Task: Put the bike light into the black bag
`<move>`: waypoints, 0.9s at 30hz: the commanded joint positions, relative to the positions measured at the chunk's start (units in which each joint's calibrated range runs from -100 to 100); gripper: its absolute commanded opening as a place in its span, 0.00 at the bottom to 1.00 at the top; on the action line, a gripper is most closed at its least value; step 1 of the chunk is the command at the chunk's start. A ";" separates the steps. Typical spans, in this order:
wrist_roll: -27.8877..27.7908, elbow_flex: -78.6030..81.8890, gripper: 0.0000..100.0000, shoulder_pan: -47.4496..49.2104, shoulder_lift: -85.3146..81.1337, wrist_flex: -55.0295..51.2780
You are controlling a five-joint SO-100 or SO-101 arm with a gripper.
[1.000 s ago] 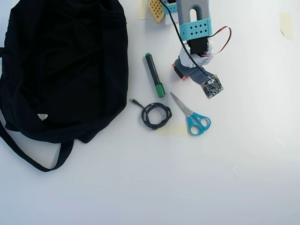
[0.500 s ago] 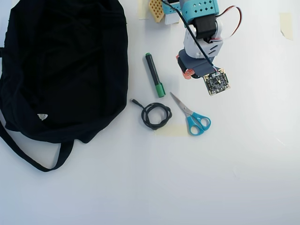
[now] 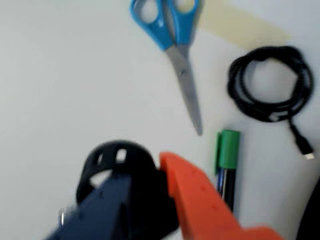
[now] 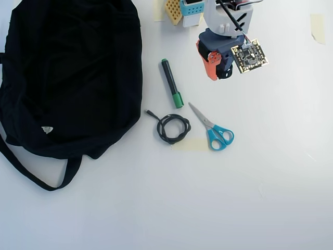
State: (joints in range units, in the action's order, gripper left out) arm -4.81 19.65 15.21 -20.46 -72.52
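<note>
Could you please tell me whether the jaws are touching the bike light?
Touching: the wrist view shows the bike light pressed between the orange and dark jaws of the gripper.

On the white counter (image 4: 156, 208) lie blue-handled scissors (image 4: 212, 127), blades closed and pointing up-left in the overhead view. Just left of the scissors sits a coiled black cable (image 4: 172, 127) with its plug end trailing further left. Above the cable and up-left of the scissor tips lies a black marker (image 4: 171, 83) with a green cap at its lower end. A pale strip of tape (image 4: 191, 144) lies flat under the scissor handles, below the cable
</note>
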 commanded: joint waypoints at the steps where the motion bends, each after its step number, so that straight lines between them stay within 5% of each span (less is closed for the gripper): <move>1: 4.08 -2.94 0.02 -2.72 -4.51 1.29; 16: 10.95 -4.38 0.02 -14.01 -10.49 9.73; 27: 12.15 -6.45 0.02 -32.26 -9.33 10.07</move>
State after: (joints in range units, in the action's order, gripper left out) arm 7.11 16.04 -10.07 -28.85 -62.99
